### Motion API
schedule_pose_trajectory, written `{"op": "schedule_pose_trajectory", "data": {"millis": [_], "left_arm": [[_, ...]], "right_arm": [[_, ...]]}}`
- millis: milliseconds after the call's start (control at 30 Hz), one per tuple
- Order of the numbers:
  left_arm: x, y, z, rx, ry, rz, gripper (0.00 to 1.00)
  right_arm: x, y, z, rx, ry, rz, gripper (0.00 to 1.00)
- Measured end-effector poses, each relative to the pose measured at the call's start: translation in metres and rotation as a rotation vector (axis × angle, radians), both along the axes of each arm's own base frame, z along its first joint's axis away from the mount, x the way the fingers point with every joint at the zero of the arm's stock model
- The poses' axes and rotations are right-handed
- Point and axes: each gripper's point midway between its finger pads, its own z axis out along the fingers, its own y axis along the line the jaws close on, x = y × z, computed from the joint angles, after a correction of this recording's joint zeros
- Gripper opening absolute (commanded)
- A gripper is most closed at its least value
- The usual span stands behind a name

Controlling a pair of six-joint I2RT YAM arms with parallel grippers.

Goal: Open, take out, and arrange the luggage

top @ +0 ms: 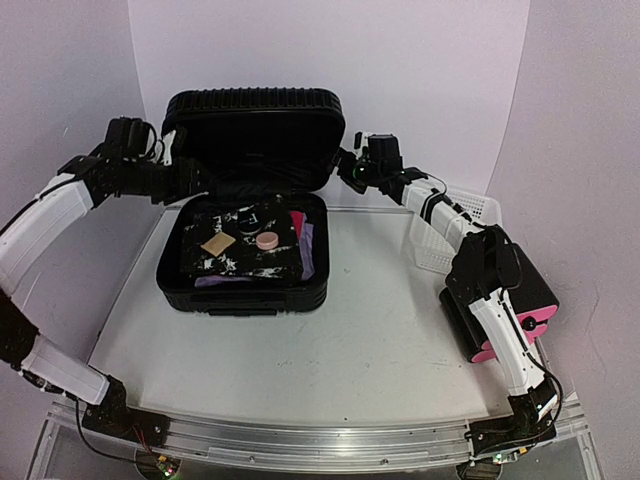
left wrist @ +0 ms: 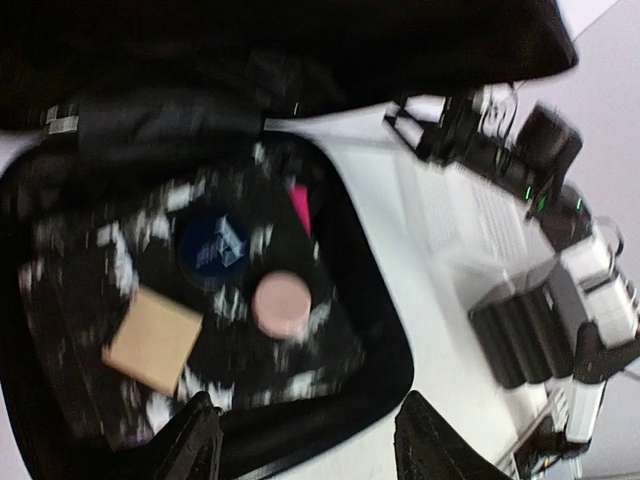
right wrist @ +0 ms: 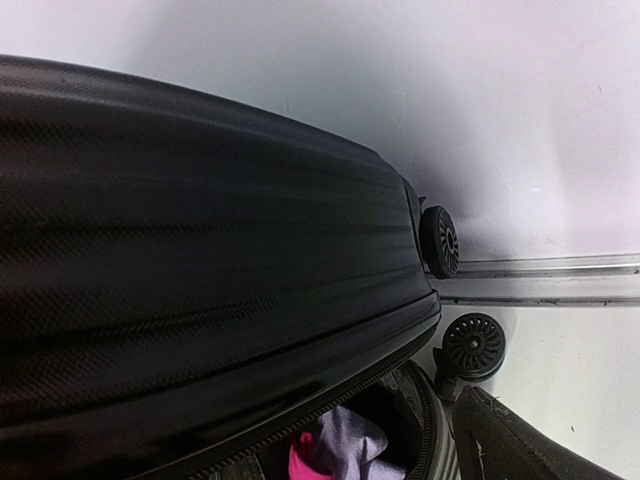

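The luggage, a black ribbed suitcase, lies open on the table with its lid (top: 254, 135) standing upright behind the base (top: 245, 290). Inside lie a black-and-white patterned cloth (top: 240, 262), a tan square (top: 217, 244), a pink round disc (top: 267, 240), a pink item (top: 297, 220) and a purple cloth (top: 306, 245). My left gripper (top: 188, 180) hovers at the lid's left edge, over the base's back left corner. In the left wrist view its fingers (left wrist: 195, 440) stand partly apart with nothing held. My right gripper (top: 347, 168) is at the lid's right edge. Only one finger (right wrist: 520, 440) shows, apart from the lid rim (right wrist: 300, 390).
A white mesh basket (top: 455, 225) stands right of the suitcase, under the right arm. A stack of black rolls with pink ends sits at the table's right edge. The suitcase's two wheels (right wrist: 474, 346) are against the back wall.
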Motion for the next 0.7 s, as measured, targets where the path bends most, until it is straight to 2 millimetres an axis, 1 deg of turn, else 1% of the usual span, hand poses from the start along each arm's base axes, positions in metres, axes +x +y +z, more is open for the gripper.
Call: {"op": "schedule_pose_trajectory", "data": {"millis": [133, 233, 333, 467, 533, 633, 700], "left_arm": [[0.054, -0.014, 0.047, -0.025, -0.115, 0.015, 0.56], [0.086, -0.02, 0.076, -0.038, -0.189, 0.038, 0.57], [0.113, -0.022, 0.1, -0.039, -0.255, 0.068, 0.59], [0.144, -0.02, 0.118, -0.03, -0.321, 0.108, 0.58], [0.161, -0.016, 0.124, -0.025, -0.352, 0.128, 0.58], [0.184, -0.008, 0.129, -0.022, -0.388, 0.155, 0.59], [0.199, -0.002, 0.129, -0.02, -0.406, 0.174, 0.61]], "right_arm": [[-0.001, 0.0, -0.001, -0.007, 0.005, 0.001, 0.98], [-0.003, 0.002, -0.001, -0.017, 0.005, 0.004, 0.98], [-0.01, 0.003, -0.001, -0.043, 0.015, 0.014, 0.98], [-0.026, -0.001, 0.002, -0.094, 0.048, 0.028, 0.98], [-0.04, -0.006, 0.005, -0.131, 0.079, 0.038, 0.98], [-0.069, -0.016, 0.011, -0.2, 0.135, 0.062, 0.98], [-0.095, -0.025, 0.015, -0.248, 0.173, 0.087, 0.98]]}}
